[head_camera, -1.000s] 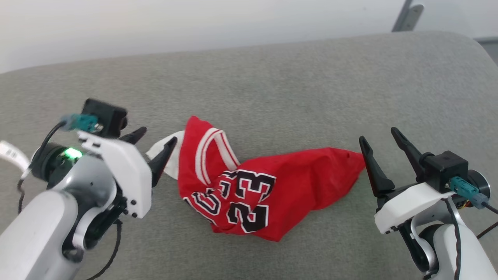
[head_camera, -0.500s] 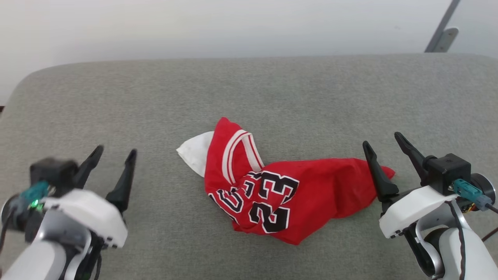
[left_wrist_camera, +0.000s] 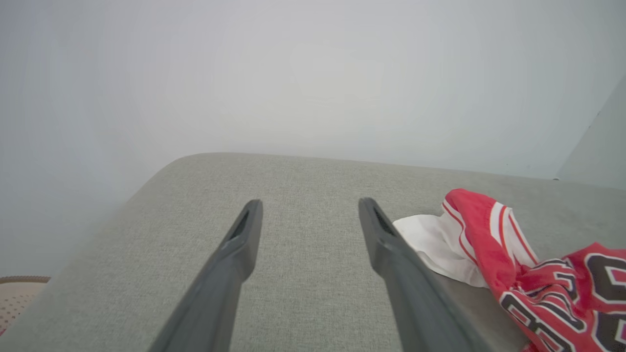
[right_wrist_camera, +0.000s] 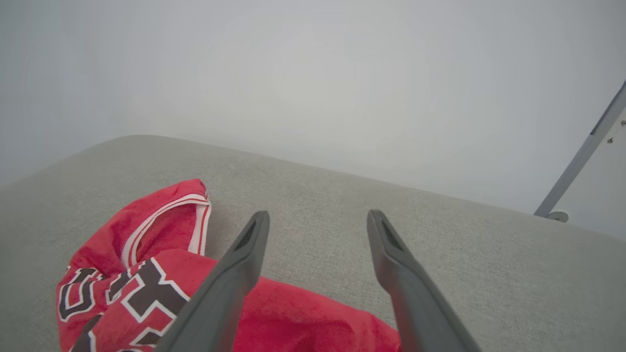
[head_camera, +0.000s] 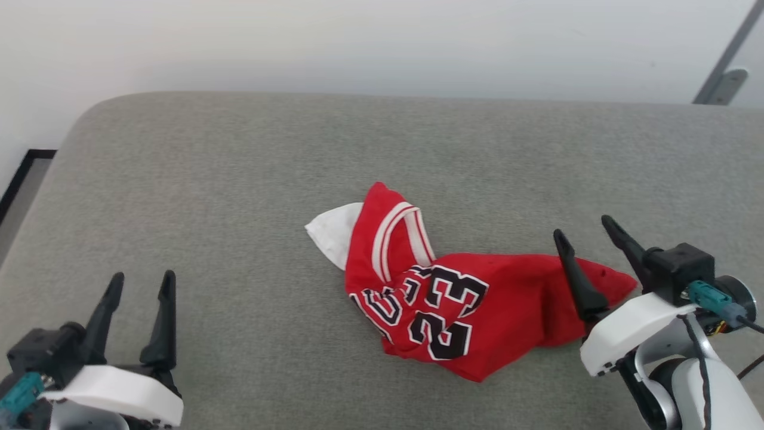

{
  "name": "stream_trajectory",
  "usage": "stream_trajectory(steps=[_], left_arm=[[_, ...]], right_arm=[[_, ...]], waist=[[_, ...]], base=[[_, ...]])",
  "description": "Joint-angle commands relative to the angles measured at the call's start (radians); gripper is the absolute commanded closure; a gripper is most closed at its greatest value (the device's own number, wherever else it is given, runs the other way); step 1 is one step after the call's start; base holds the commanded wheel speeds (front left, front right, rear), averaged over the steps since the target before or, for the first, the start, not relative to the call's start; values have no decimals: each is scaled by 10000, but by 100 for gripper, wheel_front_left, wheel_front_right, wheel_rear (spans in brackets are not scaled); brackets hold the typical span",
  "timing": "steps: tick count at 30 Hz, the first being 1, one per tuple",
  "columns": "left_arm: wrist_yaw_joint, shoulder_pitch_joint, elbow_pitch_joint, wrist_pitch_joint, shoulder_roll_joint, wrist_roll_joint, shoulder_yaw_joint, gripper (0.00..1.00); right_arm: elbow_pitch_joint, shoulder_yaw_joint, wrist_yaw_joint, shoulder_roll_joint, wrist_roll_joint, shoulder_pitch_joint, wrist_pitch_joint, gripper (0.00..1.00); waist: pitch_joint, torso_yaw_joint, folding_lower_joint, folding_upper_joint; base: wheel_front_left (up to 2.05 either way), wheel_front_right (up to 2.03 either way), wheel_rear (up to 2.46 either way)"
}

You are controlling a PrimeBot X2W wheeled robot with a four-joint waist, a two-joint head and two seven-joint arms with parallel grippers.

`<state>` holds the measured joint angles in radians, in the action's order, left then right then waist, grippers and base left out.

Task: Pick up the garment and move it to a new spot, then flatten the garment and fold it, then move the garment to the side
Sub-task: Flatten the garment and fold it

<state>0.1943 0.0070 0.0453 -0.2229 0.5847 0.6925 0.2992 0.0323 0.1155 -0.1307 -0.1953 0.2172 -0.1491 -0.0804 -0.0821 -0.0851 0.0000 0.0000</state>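
**Crumpled shirt lies loose, both hands wide**

The red shirt (head_camera: 453,298) lies bunched near the middle of the grey fabric-covered table (head_camera: 239,179). The left hand (head_camera: 144,275) stands wide near the front left corner. The right hand (head_camera: 582,227), also wide and empty, is at the shirt's right end.

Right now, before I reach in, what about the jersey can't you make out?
- Garment lettering beside the 23: crumpled into folds, head view.
- Its right end: partly behind a right gripper finger, head view; contact unclear.
- Its lower part: cut off by the right and bottom edges, left wrist view.
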Motion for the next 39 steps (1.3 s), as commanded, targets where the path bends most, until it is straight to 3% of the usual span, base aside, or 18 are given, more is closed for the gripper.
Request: stream_trajectory(steps=[1, 10, 18, 22, 23, 24, 25, 31, 39], left_arm=[[-37, 142, -22, -103, -94, 8, -46, 0], [-425, 570, -385, -414, -822, -247, -502, 0], [-1172, 712, -382, -432, -2007, -903, -1359, 0], [-1475, 706, -500, -433, -2454, -1188, -1598, 0], [-1577, 685, -536, -434, -2604, -1262, -1691, 0], [-1687, 680, -581, -434, -2724, -1313, -1760, 0], [-1770, 667, -633, -434, -2857, -1366, -1849, 0], [-2266, 638, -920, -434, -3500, -1802, -2379, 0], [-2761, 647, -1173, -434, -4068, -2178, -2998, 0]], right_arm=[[-48, 108, -1, -61, 143, 61, -108, 0], [-36, 1632, 1, -1171, 1345, -319, -1988, 0], [595, 2547, -1, -2207, 2204, -1021, -4244, 0], [1126, 3069, 1, -2567, 2253, -1515, -4764, 0], [1318, 3278, -1, -2578, 2413, -1659, -4885, 12], [1504, 3424, 1, -2563, 2592, -1823, -4907, 72], [1651, 3595, -1, -2698, 2581, -2032, -4883, 100], [2321, 4110, 1, -3269, 3156, -2804, -4758, 100], [2458, 3560, -1, -4206, 3615, -3027, -4641, 100]], waist=[[13, -146, 0, 0], [-92, -905, 0, 0], [-283, -1525, 0, 0], [-381, -1693, 0, 0], [-401, -1726, 0, 0], [-423, -1748, 0, 0], [-446, -1772, 0, 0], [-477, -1750, 0, 0], [-503, -1520, 0, 0]], base=[[0, 0, 0], [0, 0, 0], [0, 0, 0], [0, 0, 0], [0, 0, 0], [0, 0, 0], [0, 0, 0], [0, 0, 0], [0, 0, 0]])
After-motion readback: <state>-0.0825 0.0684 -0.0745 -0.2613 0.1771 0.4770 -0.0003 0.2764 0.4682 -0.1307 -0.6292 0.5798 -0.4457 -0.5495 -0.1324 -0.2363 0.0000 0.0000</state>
